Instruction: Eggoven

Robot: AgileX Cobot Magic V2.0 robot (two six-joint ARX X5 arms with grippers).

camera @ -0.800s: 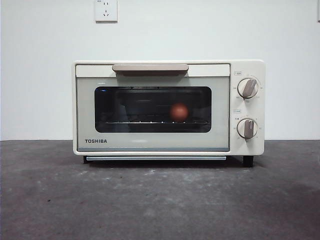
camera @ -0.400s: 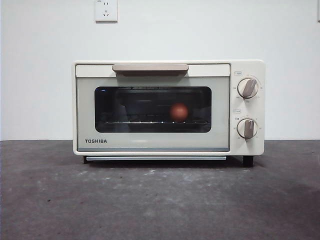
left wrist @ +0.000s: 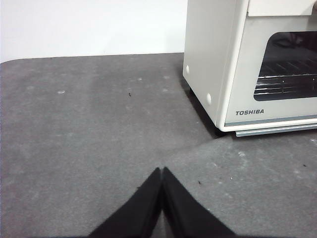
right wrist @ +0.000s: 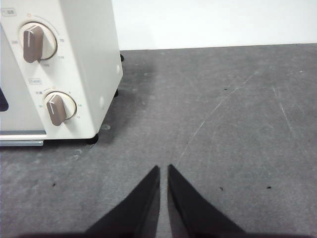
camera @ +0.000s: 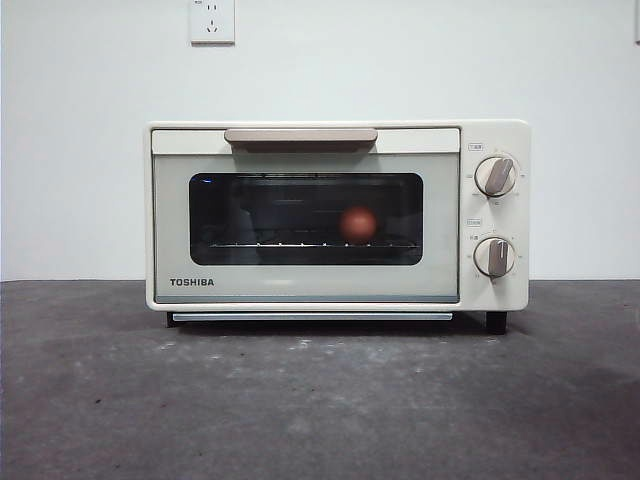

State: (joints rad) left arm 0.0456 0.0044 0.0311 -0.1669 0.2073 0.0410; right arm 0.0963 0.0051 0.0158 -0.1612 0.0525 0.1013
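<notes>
Egg (camera: 358, 224) inside closed oven (camera: 300, 290); left gripper (left wrist: 162, 171) and right gripper (right wrist: 164, 168) each closed, empty

Low frontal view, flanking wrist views

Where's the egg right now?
In the front view the egg sits inside the closed oven, on the rack behind the glass, right of centre.
</notes>
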